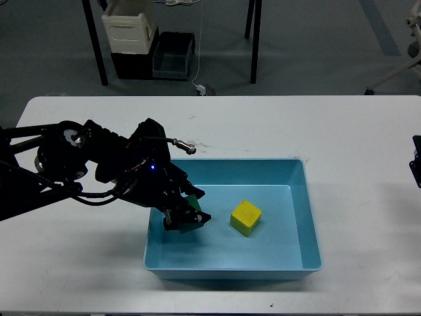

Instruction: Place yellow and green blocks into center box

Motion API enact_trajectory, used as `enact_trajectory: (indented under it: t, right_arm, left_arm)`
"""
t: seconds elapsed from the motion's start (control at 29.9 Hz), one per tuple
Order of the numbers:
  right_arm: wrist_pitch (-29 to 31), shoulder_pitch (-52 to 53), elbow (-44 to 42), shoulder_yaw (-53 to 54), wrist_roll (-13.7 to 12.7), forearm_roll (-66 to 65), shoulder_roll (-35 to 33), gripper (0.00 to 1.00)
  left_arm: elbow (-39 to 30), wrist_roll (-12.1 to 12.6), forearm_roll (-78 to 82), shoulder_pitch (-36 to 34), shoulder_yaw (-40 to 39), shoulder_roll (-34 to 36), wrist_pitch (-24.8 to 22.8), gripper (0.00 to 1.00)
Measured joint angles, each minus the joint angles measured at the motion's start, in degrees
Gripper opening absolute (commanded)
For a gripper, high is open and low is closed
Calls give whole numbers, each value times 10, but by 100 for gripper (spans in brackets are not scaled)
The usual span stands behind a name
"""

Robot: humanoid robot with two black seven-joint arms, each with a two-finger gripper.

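A yellow block (pixel 245 218) lies on the floor of the light blue box (pixel 299 172) at the table's middle. My left arm reaches in from the left, over the box's left wall. My left gripper (pixel 186 218) is low inside the box, left of the yellow block, and is shut on a dark green block (pixel 191 222), of which only part shows between the fingers. Of my right arm only a dark sliver (pixel 417 164) shows at the right edge, the tip of its gripper.
The white table (pixel 342 131) carries the box. Beyond its far edge are dark table legs, a white container (pixel 129 26) and a black crate (pixel 172 56) on the floor.
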Motion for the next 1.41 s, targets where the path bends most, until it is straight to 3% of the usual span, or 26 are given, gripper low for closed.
enact_trajectory:
  t: [0.03,0.2,0.64,0.77,0.87,1.0,1.31,1.41]
  right_arm:
    - [0,0,0,0,0,0,0,100]
    - [-1,-1,0,0,0,1,0,100]
    - [1,-9,0,-2,1,0,0,100]
    - [2,-9,3,-2,0,0,0,100]
    - [3,-9,6,-1,-1,2,0,100]
    - [8,-9,9,0,-3,52,10,100]
    - [77,-4,3,-4,-14,368,33,100]
    - [88,-8,2,-5,-38,439,34,100]
  left_arm:
    - [5,0,2,-1,1,-7,0,31]
    - [39,0,21,-2,3,-46,0,65]
    - [66,0,11,-1,-8,-64,0,90]
    - [58,0,-83,6,-66,-58,0,91]
    - [37,0,-251,68,-141,-48,8,95]
    - [29,0,-428,162,-244,-43,61,100]
    - [29,0,-783,367,-416,-38,135,100]
    - [31,0,-899,408,-444,-40,155,100]
